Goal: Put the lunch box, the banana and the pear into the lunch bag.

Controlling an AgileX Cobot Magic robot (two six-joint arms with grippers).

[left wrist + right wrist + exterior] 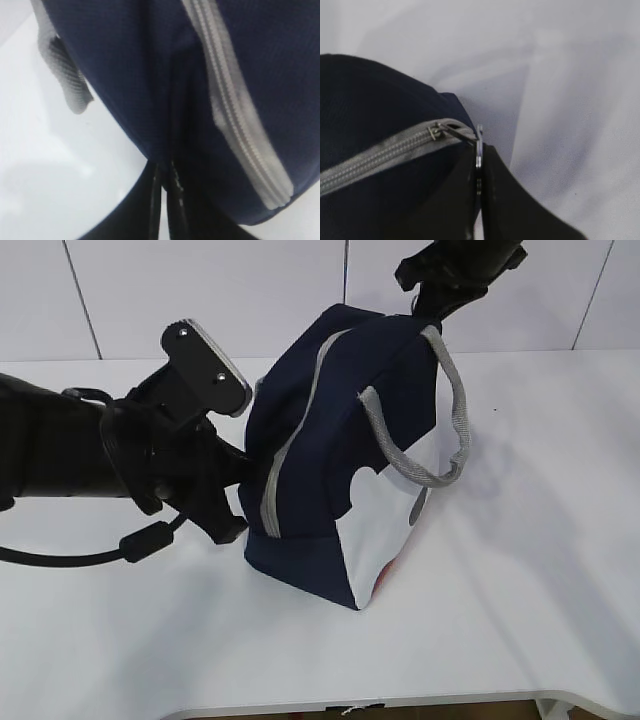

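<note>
1. Left arm [90, 455] comes in low from the left edge of the exterior view, wrist turned toward the lunch bag [340, 440], its camera block tipped up just beside the bag's left side.
2. Left gripper [165, 172] has its jaws pressed together on a pinch of the bag's navy fabric, near the lower end of the zipper [235, 115] (left wrist view shows the cloth folded into the seam between the dark fingers).
3. Right arm [455, 270] drops in from the top of the exterior view, ending at the bag's upper right corner, beside the handle root.
4. Right gripper [479, 160] is closed narrow on the metal ring pull [479, 145]; the ring stands edge-on between the two fingers, linked to the zipper slider [437, 131].
5. Slider sits at the end of the zipper track, teeth meshed behind it, so the zip looks shut along the visible run.
6. Lunch bag stands on the white table [520, 570], about the middle, tilted and leaning left, lifted a little at the top.
7. Bag is navy, boxy, with a grey zipper curving down its left face, and a white panel [385, 525] with a dark shape on the front.
8. Grey webbing handle [440, 430] loops loose over the front right side; a second grey strap [62, 70] shows in the left wrist view.
</note>
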